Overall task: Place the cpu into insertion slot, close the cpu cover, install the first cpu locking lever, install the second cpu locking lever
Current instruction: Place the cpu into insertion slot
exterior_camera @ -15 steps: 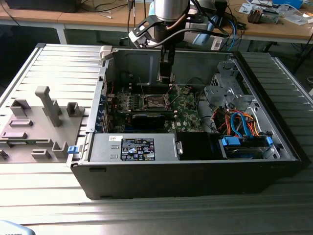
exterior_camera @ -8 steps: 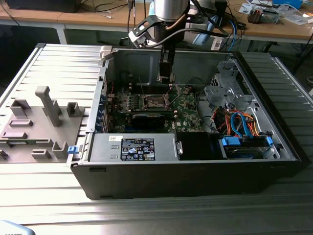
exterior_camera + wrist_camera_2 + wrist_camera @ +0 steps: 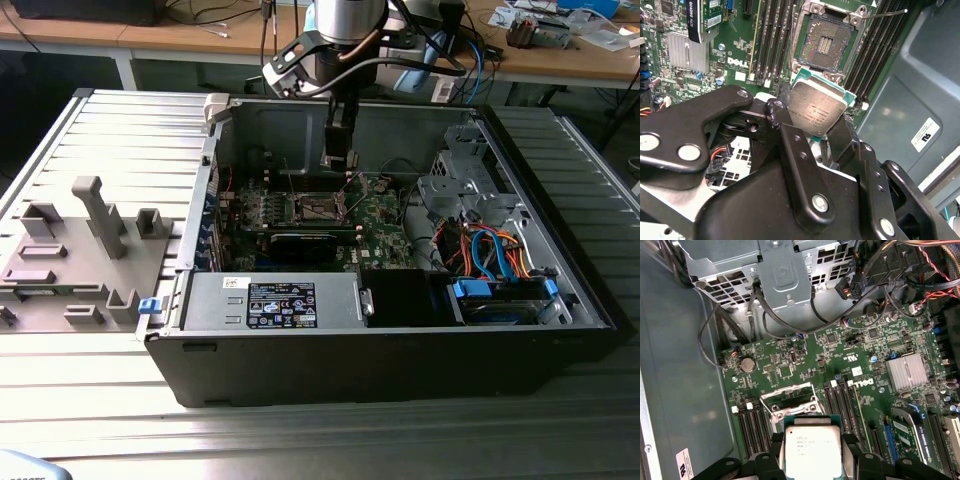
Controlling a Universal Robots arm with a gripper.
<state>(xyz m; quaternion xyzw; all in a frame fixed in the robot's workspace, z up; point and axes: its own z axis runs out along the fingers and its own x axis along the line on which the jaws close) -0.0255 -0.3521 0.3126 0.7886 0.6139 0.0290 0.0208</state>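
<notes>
My gripper [image 3: 810, 127] is shut on the cpu [image 3: 817, 111], a flat square chip with a dull silver top and a green edge, held by two opposite sides between black fingers [image 3: 777, 114]. The chip hangs tilted a little above the insertion slot [image 3: 826, 42], whose dark contact field lies uncovered inside a silvery rim. In the first wrist view the cpu [image 3: 812, 450] hides most of the slot; a silvery frame, apparently the raised cpu cover [image 3: 790, 394], shows just beyond it. A thin wire lever [image 3: 885, 13] stands up free. In the exterior view the gripper [image 3: 339, 160] hovers over the slot [image 3: 318, 207].
The green motherboard [image 3: 865, 365] lies in an open black computer case [image 3: 400, 350]. Long memory slots [image 3: 880, 45] flank the socket, and a black card [image 3: 305, 243] sits near it. A metal drive cage [image 3: 455, 175] and coloured cables [image 3: 490, 250] fill the exterior view's right. A grey fixture plate [image 3: 70, 260] lies outside.
</notes>
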